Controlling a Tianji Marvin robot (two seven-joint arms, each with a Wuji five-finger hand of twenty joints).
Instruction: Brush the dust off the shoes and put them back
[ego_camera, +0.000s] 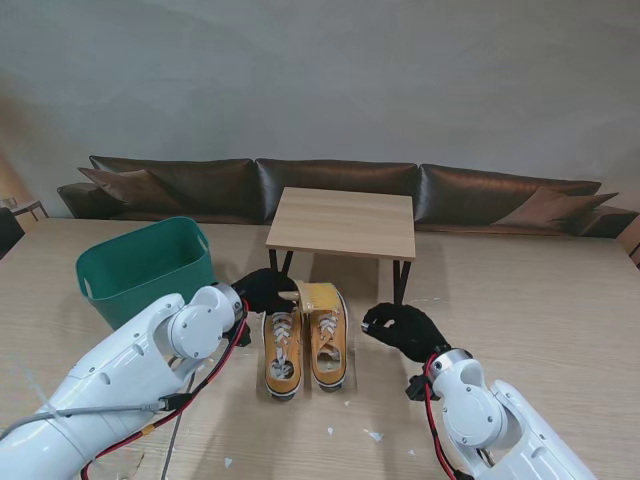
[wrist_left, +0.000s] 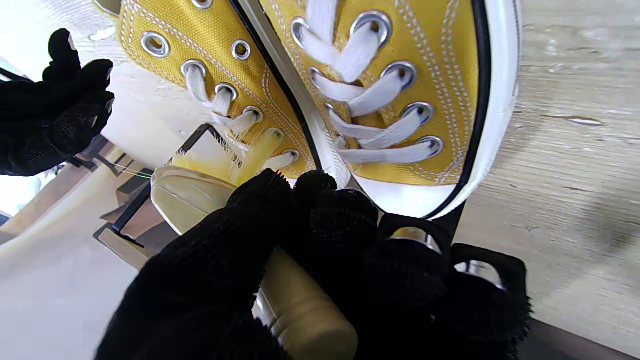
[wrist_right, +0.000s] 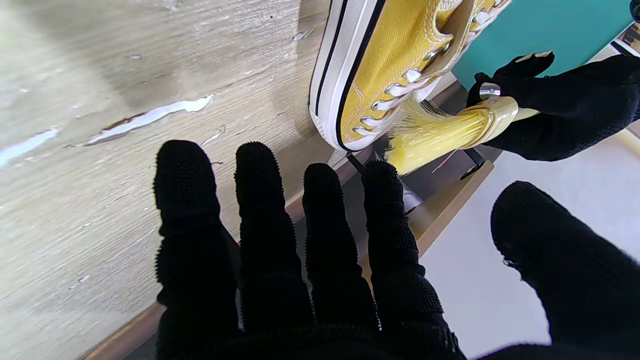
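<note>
We judge the brushing step to be in hand: our left hand (ego_camera: 262, 291) has its fingers wrapped around the brush (wrist_right: 452, 132), bristles touching the laces of the right-hand shoe of the yellow pair (ego_camera: 305, 340) — which lies on the table (ego_camera: 560, 300) between our hands. Our right hand (ego_camera: 403, 328) holds nothing, fingers loosely spread, just beside the pair. Next we would sweep along the uppers, steadying the shoe if it slides.

Your two arms are glossy white, built of rounded segments with ball-like wrist joints. Red and black cables run along each forearm, and a grey cable trails by the left one. The left robot hand (ego_camera: 265, 291) and right robot hand (ego_camera: 403, 328) both wear black knitted gloves with a nubby texture.
</note>
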